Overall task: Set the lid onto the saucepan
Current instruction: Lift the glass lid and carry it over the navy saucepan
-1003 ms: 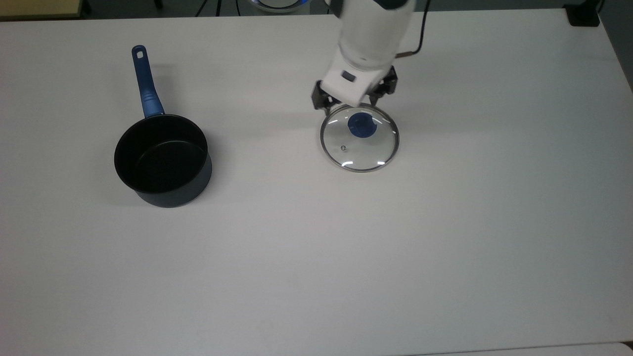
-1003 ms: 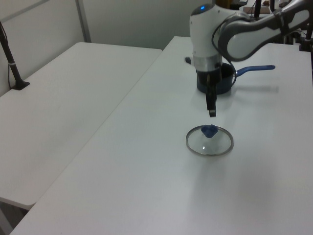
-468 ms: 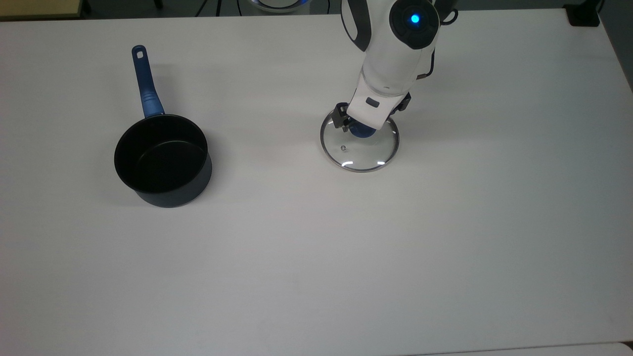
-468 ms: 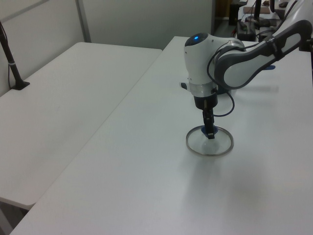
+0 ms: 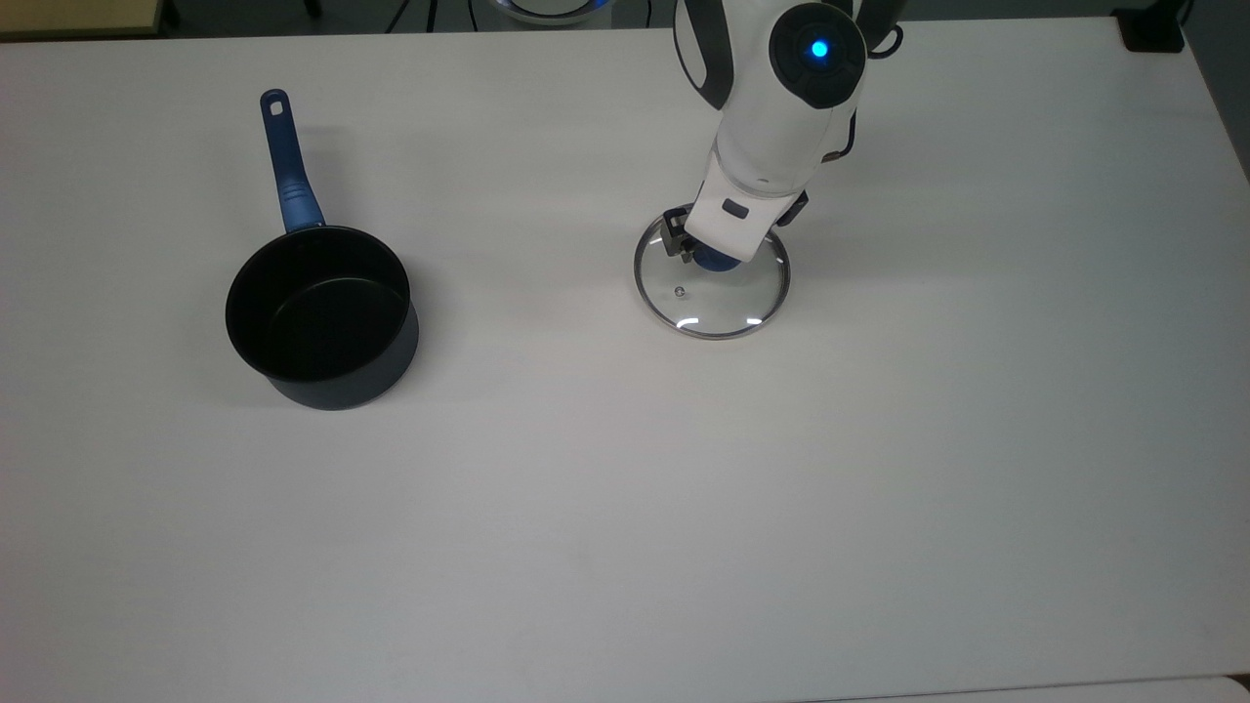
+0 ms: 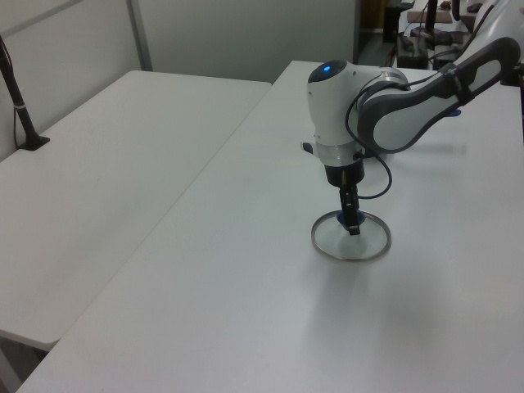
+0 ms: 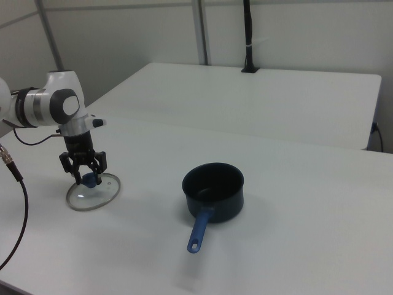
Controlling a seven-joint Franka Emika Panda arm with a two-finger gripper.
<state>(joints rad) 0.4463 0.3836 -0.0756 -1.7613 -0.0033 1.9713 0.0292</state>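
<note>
One arm: the Franka reaches down over the lid; since a second ago it has dropped from above the lid's far edge onto the knob
Gripper (image 7: 83,176): fingers straddle the blue knob (image 5: 720,260), close against its sides; whether they truly pinch it I cannot tell
Lid (image 5: 723,298): flat on the white table (image 5: 625,508), right of centre in the top view; its place is almost unchanged from before; steam vent toward the top view's left
Saucepan (image 5: 322,317): upright, well apart at the top view's left; unmoved
Handle (image 5: 288,176): long axis runs toward the far edge in the top view; end hole farthest from the bowl
</note>
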